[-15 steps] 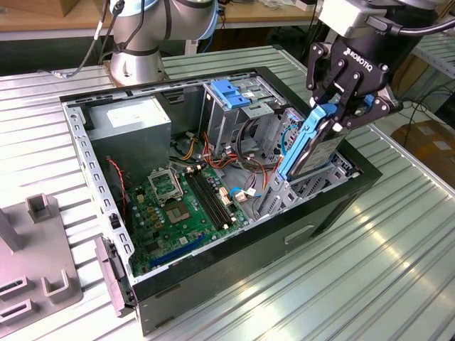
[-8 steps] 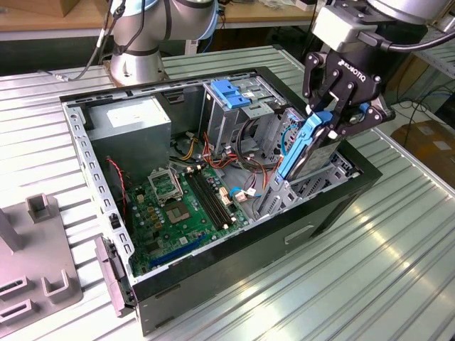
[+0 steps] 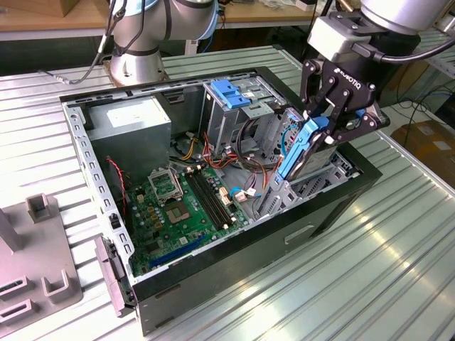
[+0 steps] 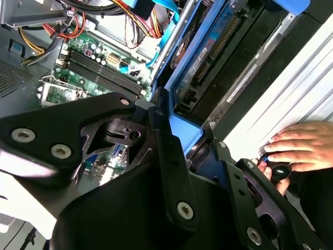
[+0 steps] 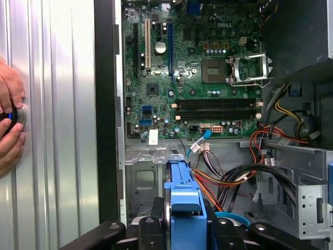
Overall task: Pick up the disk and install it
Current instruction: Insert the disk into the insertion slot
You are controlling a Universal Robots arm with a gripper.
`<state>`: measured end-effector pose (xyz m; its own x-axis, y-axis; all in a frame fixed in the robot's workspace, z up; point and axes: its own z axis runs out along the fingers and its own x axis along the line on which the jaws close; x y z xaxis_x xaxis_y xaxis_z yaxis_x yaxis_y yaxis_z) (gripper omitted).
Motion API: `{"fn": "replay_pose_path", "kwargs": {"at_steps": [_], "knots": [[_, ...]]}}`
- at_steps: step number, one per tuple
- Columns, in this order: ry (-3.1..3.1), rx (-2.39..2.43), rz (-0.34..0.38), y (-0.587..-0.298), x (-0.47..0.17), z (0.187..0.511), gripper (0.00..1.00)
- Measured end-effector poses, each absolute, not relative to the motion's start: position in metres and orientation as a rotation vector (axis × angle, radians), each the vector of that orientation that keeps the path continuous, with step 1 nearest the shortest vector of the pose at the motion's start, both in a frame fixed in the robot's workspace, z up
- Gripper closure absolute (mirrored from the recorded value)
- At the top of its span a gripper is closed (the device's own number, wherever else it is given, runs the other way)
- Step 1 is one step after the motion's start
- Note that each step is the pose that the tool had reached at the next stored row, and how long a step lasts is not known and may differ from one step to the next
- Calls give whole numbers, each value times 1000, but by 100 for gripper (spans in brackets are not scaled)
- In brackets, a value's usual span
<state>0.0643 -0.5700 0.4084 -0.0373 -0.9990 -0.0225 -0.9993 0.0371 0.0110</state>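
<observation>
The disk (image 3: 297, 155), silver with a blue plastic frame, hangs tilted on edge, with its lower end down in the bay at the open computer case's (image 3: 85, 153) corner on the exterior view's right. My gripper (image 3: 323, 122) is shut on the disk's upper end, its black fingers pressing the blue frame from both sides. In the second wrist view the disk (image 4: 208, 57) runs away from the gripper (image 4: 179, 151) into the bay. In the first wrist view the blue frame (image 5: 182, 195) sits between the fingers (image 5: 148, 229).
Inside the case lie the green motherboard (image 3: 181, 206), a grey power supply box (image 3: 135, 124), a grey cage with a blue handle (image 3: 231, 92) and loose cables (image 5: 229, 177). A person's hand (image 4: 299, 146) rests on the slatted table beside the case. A grey fixture (image 3: 39, 263) stands at the exterior view's left.
</observation>
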Motion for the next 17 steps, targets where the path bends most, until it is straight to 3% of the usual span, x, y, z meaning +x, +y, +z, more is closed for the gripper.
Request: {"fn": "replay_pose_path", "kwargs": {"at_steps": [17], "knots": [[2256,-2174,37,-570,64,382,63]]}}
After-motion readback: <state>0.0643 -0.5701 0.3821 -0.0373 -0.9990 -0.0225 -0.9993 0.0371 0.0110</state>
